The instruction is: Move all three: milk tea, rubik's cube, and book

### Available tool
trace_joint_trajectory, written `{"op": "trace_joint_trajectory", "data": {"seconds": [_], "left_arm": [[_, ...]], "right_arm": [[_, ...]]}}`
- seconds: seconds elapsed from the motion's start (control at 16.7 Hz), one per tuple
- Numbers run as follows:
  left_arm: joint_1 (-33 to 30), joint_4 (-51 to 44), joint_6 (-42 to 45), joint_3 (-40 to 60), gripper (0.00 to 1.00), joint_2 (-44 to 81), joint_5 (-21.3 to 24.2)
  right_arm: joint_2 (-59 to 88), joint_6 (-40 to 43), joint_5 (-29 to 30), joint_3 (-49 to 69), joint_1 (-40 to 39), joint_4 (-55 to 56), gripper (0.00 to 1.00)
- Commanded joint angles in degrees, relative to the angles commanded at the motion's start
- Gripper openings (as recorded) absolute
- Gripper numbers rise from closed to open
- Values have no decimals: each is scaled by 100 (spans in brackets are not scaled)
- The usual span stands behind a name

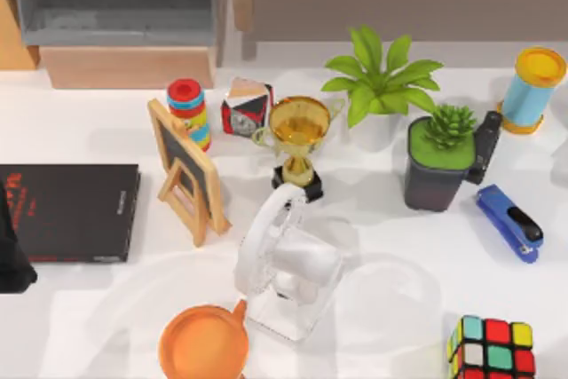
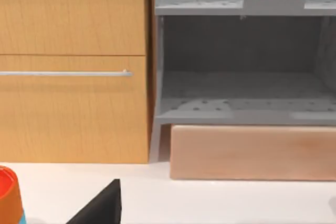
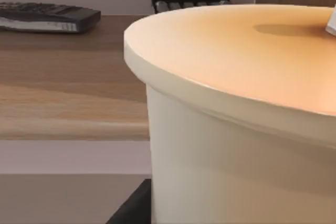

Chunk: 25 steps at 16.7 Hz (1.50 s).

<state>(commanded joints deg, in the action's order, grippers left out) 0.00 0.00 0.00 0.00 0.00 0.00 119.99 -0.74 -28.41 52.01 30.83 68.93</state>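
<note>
Top view shows us the book [image 1: 69,212] flat at the table's left edge, stiff but thin, best pinched by its overhanging side, and the rubik's cube [image 1: 493,348] front right, light and rigid; whether our pincers are spread, we cannot tell.

A flat rectangular book [image 1: 71,212] has a black cover with red marks and a line of small white text, while the small black-framed rubik's cube [image 1: 493,349] carries stickers of teal, red, yellow, white and green. A gold trophy cup [image 1: 298,135] stands on a black base, a stapler [image 1: 509,221] is blue with a black tip, and a round lidded cup [image 1: 203,343] is orange. In the right wrist view, a cream-white cup [image 3: 231,129] has a pale peach-orange lid.
</note>
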Motion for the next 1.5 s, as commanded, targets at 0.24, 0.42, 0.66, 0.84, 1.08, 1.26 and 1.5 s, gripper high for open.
{"op": "trace_joint_trajectory", "data": {"seconds": [0.24,0.42,0.66,0.84,1.08,1.26,1.5], "left_arm": [[0,0,0,0,100,0,0],[0,0,0,0,100,0,0],[0,0,0,0,100,0,0],[0,0,0,0,100,0,0],[0,0,0,0,100,0,0],[0,0,0,0,100,0,0],[0,0,0,0,100,0,0]], "right_arm": [[138,-2,6,2,-20,133,0],[318,2,5,-7,-10,317,0],[566,5,6,-19,1,583,0],[602,6,7,-23,1,622,0],[602,6,7,-23,1,622,23],[602,6,7,-23,1,622,45],[602,6,7,-23,1,622,75]]}}
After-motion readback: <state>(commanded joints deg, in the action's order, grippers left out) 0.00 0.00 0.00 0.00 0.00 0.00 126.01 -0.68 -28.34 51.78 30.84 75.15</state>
